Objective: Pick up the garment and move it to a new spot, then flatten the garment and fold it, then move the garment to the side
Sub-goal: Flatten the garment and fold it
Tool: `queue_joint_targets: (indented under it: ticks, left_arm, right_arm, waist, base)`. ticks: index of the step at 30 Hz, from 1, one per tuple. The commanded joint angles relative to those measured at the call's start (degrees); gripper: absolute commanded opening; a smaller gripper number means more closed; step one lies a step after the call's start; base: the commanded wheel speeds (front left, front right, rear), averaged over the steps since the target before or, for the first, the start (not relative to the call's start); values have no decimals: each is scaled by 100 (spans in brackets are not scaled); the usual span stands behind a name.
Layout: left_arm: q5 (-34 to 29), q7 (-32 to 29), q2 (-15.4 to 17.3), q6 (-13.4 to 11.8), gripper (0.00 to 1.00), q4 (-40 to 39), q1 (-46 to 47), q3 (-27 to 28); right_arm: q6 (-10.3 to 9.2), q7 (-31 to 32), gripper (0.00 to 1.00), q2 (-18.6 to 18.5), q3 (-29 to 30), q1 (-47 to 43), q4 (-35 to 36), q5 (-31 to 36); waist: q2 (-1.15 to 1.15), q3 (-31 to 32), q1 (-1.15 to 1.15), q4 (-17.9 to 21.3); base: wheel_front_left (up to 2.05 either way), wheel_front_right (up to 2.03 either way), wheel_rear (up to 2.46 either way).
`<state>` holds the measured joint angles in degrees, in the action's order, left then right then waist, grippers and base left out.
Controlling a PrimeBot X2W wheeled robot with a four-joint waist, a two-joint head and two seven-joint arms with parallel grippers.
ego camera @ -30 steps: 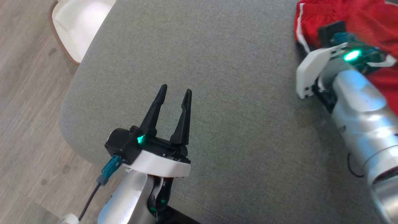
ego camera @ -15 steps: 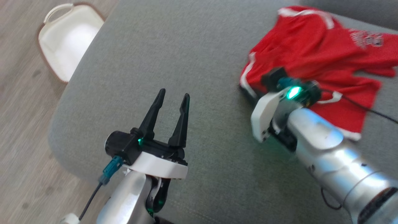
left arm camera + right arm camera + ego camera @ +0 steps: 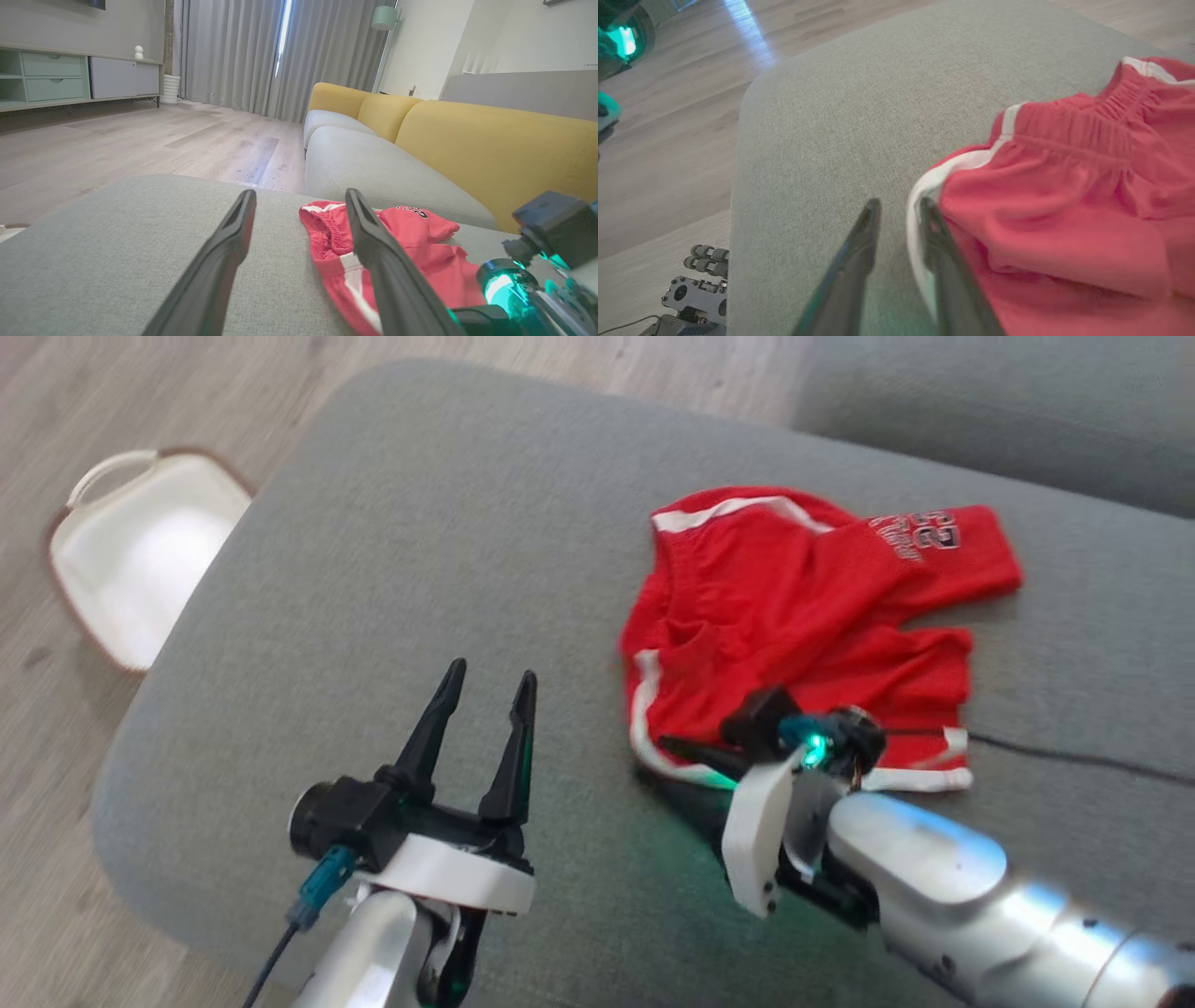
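Observation:
The garment is a pair of red shorts with white trim, lying crumpled on the grey cushion. My right gripper lies low at its near-left hem. In the right wrist view the right gripper has its fingers a narrow gap apart, with the white hem of the garment running between them against the right finger. My left gripper hovers open and empty over bare cushion to the left. In the left wrist view the left gripper points toward the garment.
A white basket stands on the wood floor off the cushion's left edge. A black cable trails across the cushion on the right. A grey sofa seat with yellow backs lies beyond. The robot's base is below the cushion's edge.
The head camera has swung, so the whole garment now shows. My right gripper stays at the garment's near-left edge. The left gripper keeps its open pose.

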<state>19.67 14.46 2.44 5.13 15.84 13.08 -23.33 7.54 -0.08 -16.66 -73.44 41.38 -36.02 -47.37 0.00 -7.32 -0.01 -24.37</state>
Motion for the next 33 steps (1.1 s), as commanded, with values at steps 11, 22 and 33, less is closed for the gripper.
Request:
queue_joint_targets:
  ticks: [11, 22, 33]
  left_arm:
    - [-285, 54, 48, 96, 100, -289, -92, 801]
    - [-450, 54, 63, 141, 100, -608, -352, 1610]
    - [-509, 54, 49, 211, 100, -655, -523, 1930]
  right_arm:
    - [-5, -1209, 100, -195, 738, -282, -316, -491]
    - [-5, -1489, 100, 217, 4907, -1435, 100, 1884]
    - [-5, -1491, 100, 1367, 6952, -3403, 1732, 4055]
  waist:
    - [0, 542, 1, 815]
    - [0, 552, 1, 1749]
    - [0, 461, 1, 1962]
  base:
    - [0, 0, 0]
    - [0, 0, 0]
    - [0, 0, 0]
